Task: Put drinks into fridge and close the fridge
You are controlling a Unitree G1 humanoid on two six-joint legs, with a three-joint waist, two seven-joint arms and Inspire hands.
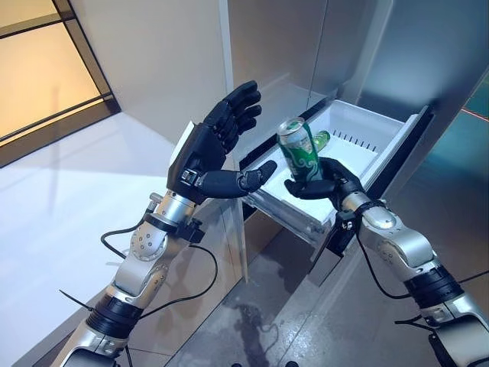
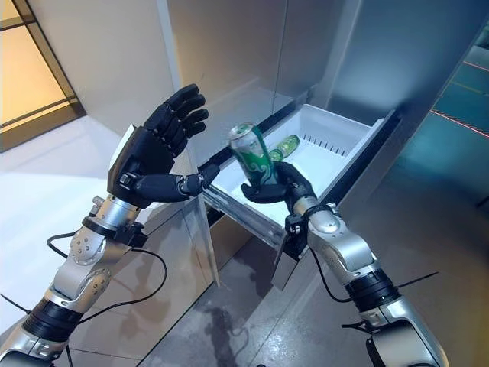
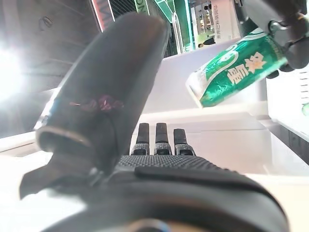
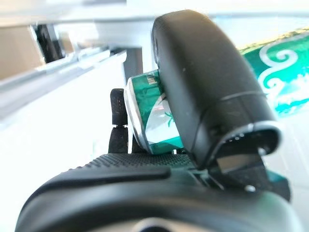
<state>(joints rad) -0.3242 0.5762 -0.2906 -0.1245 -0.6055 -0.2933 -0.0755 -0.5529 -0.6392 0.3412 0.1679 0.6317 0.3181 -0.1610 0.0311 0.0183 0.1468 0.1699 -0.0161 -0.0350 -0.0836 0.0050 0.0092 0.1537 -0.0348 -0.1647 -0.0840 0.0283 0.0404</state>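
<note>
My right hand (image 1: 330,183) is shut on a green drink can (image 1: 299,151), held tilted over the front of the pulled-out white fridge drawer (image 1: 359,126). The right wrist view shows the thumb (image 4: 207,82) and fingers wrapped round the green can (image 4: 154,125). A second green can (image 1: 322,139) lies on its side inside the drawer, behind the held one. My left hand (image 1: 210,149) is raised left of the drawer, open with fingers spread, its thumb (image 1: 243,180) pointing toward the held can without touching it. Past the left hand's fingers, the green can (image 3: 236,70) shows in the left wrist view.
The fridge's steel front (image 1: 229,245) stands behind and to the right of my left hand, with the drawer's dark front panel (image 1: 397,164) sticking out to the right. A grey floor (image 1: 252,321) lies beneath. A white counter surface (image 1: 69,199) spreads at the left.
</note>
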